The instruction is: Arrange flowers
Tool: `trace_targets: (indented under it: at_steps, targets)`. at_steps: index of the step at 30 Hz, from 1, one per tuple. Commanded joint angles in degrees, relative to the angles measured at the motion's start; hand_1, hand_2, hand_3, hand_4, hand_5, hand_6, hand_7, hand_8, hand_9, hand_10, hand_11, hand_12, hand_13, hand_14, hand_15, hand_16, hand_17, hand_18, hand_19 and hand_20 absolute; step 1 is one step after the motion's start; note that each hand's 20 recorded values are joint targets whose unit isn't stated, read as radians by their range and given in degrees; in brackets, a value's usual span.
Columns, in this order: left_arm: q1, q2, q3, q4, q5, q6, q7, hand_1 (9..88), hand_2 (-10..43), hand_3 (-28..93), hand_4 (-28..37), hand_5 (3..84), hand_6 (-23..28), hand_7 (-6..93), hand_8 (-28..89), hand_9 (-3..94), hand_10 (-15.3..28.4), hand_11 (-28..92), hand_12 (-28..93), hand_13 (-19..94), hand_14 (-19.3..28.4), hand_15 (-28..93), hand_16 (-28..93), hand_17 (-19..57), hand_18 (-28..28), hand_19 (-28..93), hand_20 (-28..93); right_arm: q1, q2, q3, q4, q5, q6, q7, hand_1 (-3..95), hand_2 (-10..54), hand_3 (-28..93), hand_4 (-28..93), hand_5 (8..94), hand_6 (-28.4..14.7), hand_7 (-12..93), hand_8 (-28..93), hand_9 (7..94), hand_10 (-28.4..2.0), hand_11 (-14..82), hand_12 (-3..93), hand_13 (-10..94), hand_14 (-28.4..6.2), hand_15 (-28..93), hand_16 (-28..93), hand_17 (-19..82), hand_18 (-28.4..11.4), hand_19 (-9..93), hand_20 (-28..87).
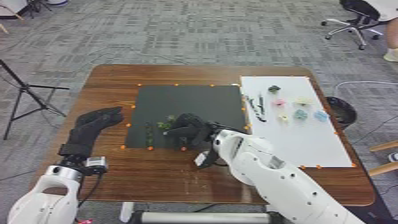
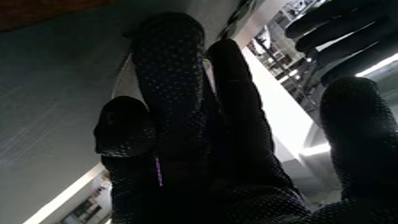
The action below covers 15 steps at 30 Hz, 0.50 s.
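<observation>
Right hand (image 1: 187, 124) over the dark mat (image 1: 188, 100) beside green sprigs (image 1: 165, 123), flowers (image 1: 300, 115) on white paper (image 1: 311, 145)

"I see the mat (image 1: 185, 100) on the table (image 1: 115, 175). Location?"
"Left of the sheet (image 1: 315, 147). Sprigs (image 1: 165, 124): on the mat's near half."
"Flowers (image 1: 300, 115)?"
"On the sheet's far half, right of the stems (image 1: 253, 106)."

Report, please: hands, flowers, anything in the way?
Right hand over dark sheet, by green sprigs. Left hand left of it, open. Coloured flowers on white sheet, no hand over them.
</observation>
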Motion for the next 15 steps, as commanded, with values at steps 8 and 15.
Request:
trace_targets:
  at_steps: [8, 15]
  targets:
    - [0.32, -0.33, -0.29, -0.17, -0.04, -0.57, -0.15, 27.1, -4.1, 68, -20.2, 49.9, 2.7, 13.8, -6, 50.7, 13.8, 20, 15, 43, 17.2, 15, 4, 7.9, 12.8, 8, 20, -0.42, 2.38, 1.20, -7.20, 16.23, 10.82, -0.39, 15.6, 7.1, 62, -12, 67.7, -2.2, 13, -6, 72.0, -14.2, 10.3, 12.3, 89, -7.3, 41, 32, 55, -16.2, 89, 43]
    - [0.61, -0.76, -0.60, -0.28, -0.03, -0.17, 0.56, 27.3, -4.3, 68, -20.3, 49.9, 2.7, 13.8, -6, 50.7, 13.9, 20, 15, 43, 17.2, 15, 4, 7.9, 12.7, 8, 20, -5.32, 9.32, 9.19, -11.03, 7.08, 12.06, 0.70, 15.8, 7.6, 61, -12, 70.6, -1.8, 15, -7, 76.2, -14.2, 10.8, 14.2, 89, -7.6, 42, 33, 54, -16.3, 90, 43]
